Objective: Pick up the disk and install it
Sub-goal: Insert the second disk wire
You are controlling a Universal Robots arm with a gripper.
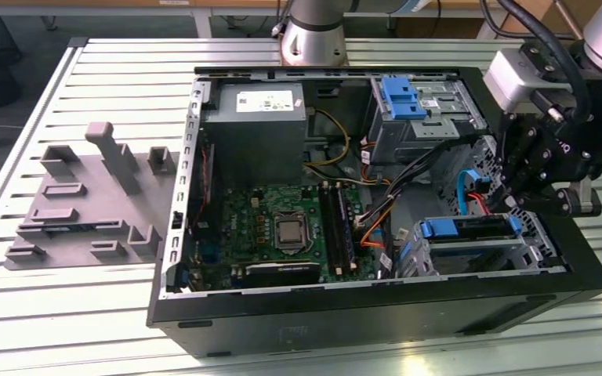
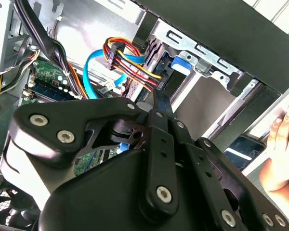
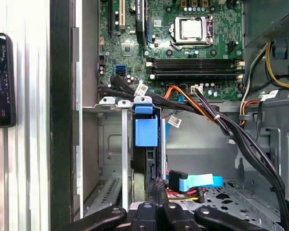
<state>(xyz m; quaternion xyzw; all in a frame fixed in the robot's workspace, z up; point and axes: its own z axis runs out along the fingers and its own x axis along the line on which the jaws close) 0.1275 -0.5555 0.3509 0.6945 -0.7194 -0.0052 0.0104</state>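
Slatted tabletop (image 1: 92, 313) carries the open case (image 1: 385, 313); tool (image 3: 156, 211), clenched, presses the disk (image 3: 147, 132) into its bay; seating needs straight pressure.

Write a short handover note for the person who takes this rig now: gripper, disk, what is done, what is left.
Gripper: low inside the open case, right at the disk; open or shut cannot be told.
Disk: stands in the drive cage, blue carrier showing, blue data cable beside it.
Done: the disk is in the cage.
Left: I cannot tell whether it is fully seated; the gripper is not yet clear of it.
Note: a person's hand rests outside the case.
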